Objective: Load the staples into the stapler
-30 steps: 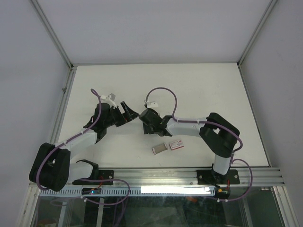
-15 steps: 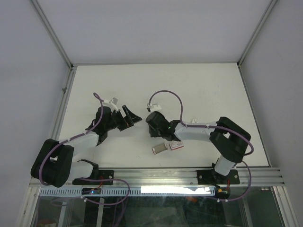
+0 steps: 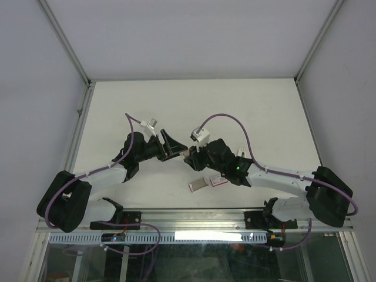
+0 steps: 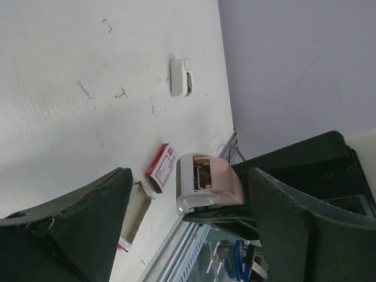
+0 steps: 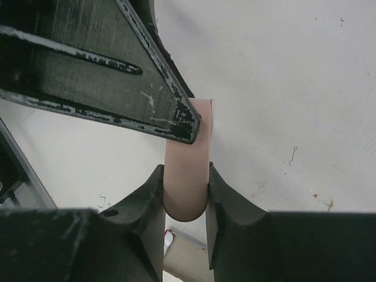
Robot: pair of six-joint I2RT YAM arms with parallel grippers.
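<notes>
**Twist risk at the stapler**

Your right gripper [image 5: 185, 179] is clamped on the rounded pale-pink stapler with a silvery nose [image 4: 202, 179]. Your left gripper [image 3: 172, 147] stands wide open around that nose. Close off-centre and you may wrench it loose. The flat red-pink, white-labelled staple box [image 4: 161, 167] lies on the white table [image 3: 264, 117], with its greyish tray [image 4: 136, 210] just beside it. The staples are too small to see.

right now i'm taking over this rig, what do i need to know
Right tool: shut on the pink stapler, holding it up off the table.
Left tool: open, fingers either side of the stapler's free end; contact unclear.
Red staple box and its grey tray lie side by side on the table near the front edge.
Done: stapler picked up.
Left: open the stapler and load it; the tray's contents are too small to tell.
</notes>
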